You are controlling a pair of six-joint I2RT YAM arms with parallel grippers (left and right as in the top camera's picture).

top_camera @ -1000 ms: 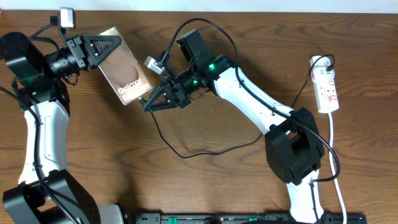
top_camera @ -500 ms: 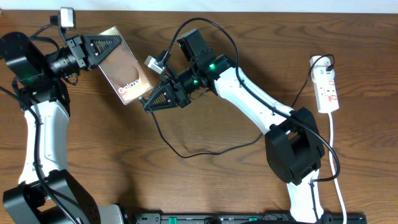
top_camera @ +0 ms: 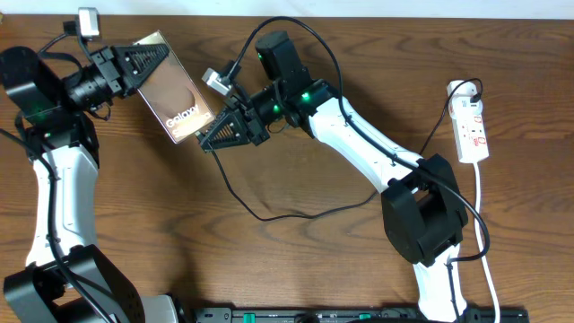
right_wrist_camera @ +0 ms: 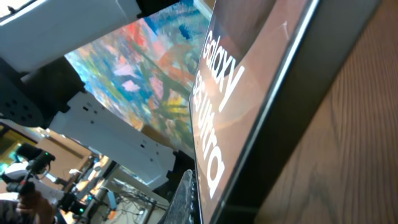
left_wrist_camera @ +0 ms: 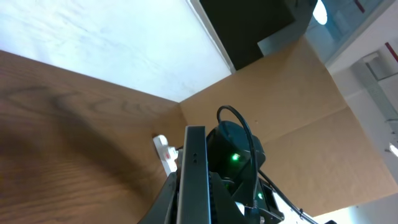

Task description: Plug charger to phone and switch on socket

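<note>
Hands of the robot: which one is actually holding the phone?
The left hand, upper left in the overhead view, clamps the phone by its top end. The right hand only points its tips at the phone's lower edge.

Brown wooden table (top_camera: 134, 233) with a cardboard panel (left_wrist_camera: 298, 124) beyond.

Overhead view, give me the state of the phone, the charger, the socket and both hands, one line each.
phone: lifted off the table, tilted, held at one end.
charger: cable slack on the table, one end in the right hand; plugged in or not, cannot tell.
socket: flat on the table, white plug in; switches too small to read.
left hand: shut on the phone.
right hand: shut on the charger, by the phone's lower end.
</note>
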